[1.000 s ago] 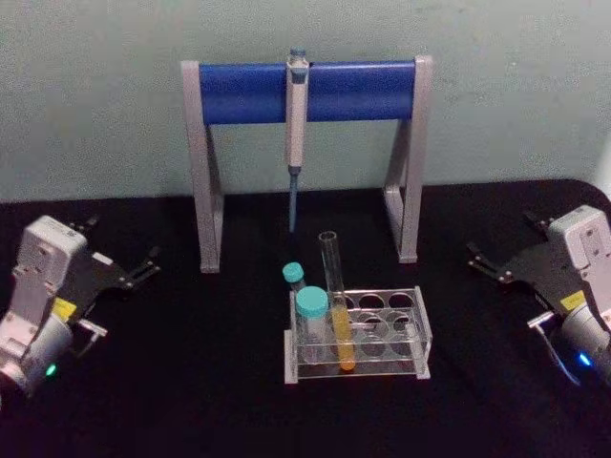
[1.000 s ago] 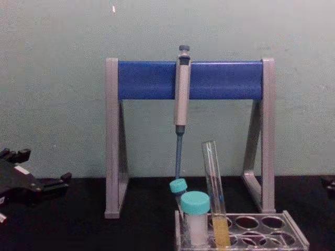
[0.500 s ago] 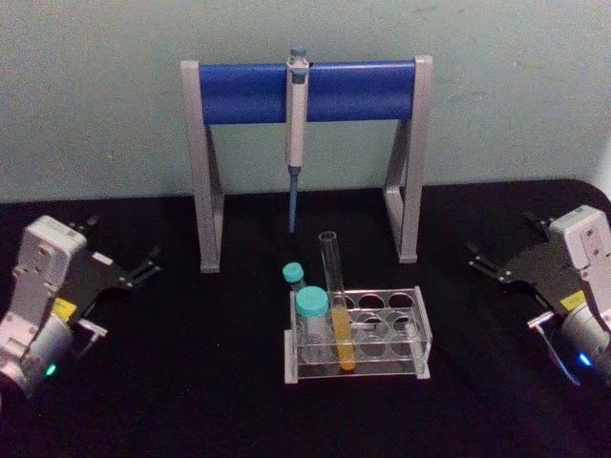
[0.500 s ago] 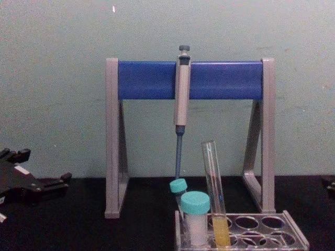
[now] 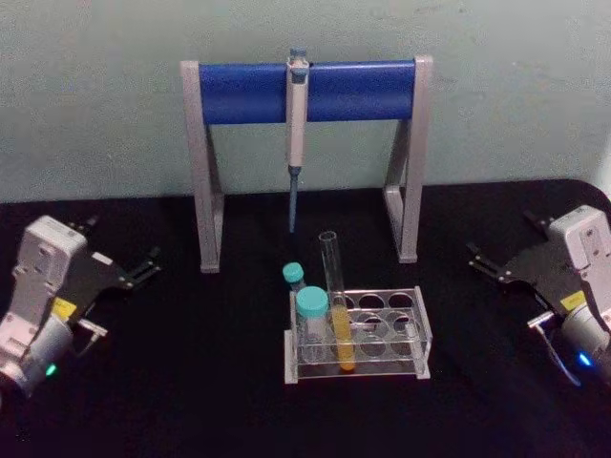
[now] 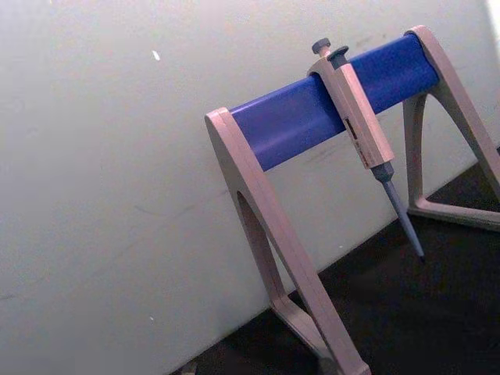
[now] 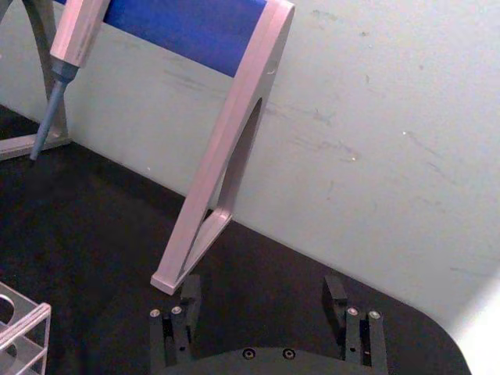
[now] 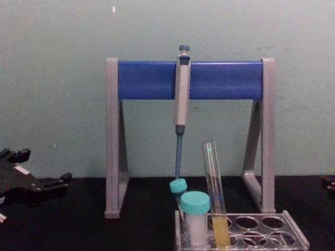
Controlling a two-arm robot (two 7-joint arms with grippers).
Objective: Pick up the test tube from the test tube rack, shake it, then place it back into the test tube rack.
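The test tube [image 5: 336,305] stands in the test tube rack [image 5: 412,336] at the middle of the black table, leaning slightly, with yellow-orange liquid in its lower part. From the chest view the test tube [image 8: 214,188] rises well above the rack [image 8: 294,238]. My left gripper [image 5: 119,246] rests open at the table's left side, far from the rack, and appears as the left gripper [image 8: 44,168] at the chest view's left edge. My right gripper [image 5: 502,240] sits open on the right, also clear of the rack. Its fingers [image 7: 336,295] are spread wide with nothing between them.
Two teal-capped vials [image 5: 310,310] stand in the rack's left end beside the tube. Behind the rack stands a grey-and-blue pipette stand [image 5: 353,91] with a pipette [image 5: 296,124] hanging tip down. Open black tabletop lies on both sides of the rack.
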